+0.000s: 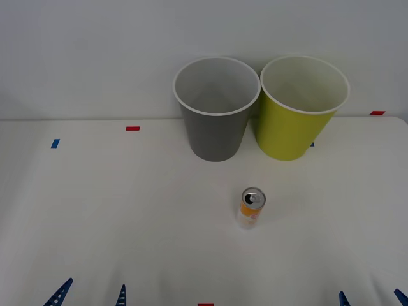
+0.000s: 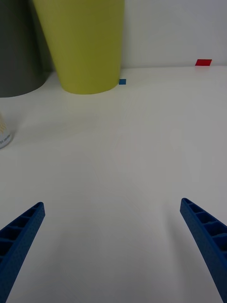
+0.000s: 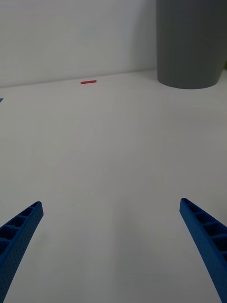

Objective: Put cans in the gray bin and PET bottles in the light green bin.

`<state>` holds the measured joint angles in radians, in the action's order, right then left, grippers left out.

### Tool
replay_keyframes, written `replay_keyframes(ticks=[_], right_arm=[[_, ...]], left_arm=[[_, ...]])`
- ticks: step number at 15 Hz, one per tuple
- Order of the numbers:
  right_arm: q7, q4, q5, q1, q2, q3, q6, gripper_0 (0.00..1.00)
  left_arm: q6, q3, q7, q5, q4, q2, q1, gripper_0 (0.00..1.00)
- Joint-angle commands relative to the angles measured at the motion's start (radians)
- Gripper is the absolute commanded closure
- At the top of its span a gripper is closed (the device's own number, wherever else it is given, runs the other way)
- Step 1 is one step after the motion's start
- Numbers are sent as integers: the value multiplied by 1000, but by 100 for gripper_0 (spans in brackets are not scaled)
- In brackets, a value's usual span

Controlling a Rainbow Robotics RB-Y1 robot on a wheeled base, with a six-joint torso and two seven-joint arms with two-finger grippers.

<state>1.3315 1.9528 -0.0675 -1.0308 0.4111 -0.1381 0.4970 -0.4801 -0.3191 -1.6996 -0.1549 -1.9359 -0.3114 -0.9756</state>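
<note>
Both grippers wait low at the near edge of the table: the right gripper (image 1: 373, 298) and the left gripper (image 1: 91, 295) each have their 2 blue fingers spread wide, holding nothing. 1 can (image 1: 251, 208) stands upright on the white table (image 1: 95, 217), in front of the gap between the gray bin (image 1: 215, 127) and the light green bin (image 1: 298, 121), well apart from both and nearer the right gripper (its base just peeks in at the edge of the right wrist view). Its long axis runs vertical, silver top with pull tab facing up, orange band above the white body. Reaching for it looks like the step in hand; a side approach with the fingers straddling the body midway should keep it from tipping, then lift clear of the white rim before moving over the gray bin.
</note>
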Motion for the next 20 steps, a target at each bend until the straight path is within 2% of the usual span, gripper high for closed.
replay_keyframes(ticks=[1,18,20], right_arm=[[0,0,0,0,0,0,0,0],[0,0,0,0,0,0,0,0],[3,-46,2,-15,-21,-3,14,0]], left_arm=[[0,0,0,0,0,0,0,0],[0,0,0,0,0,0,0,0],[0,0,0,0,0,0,0,0]])
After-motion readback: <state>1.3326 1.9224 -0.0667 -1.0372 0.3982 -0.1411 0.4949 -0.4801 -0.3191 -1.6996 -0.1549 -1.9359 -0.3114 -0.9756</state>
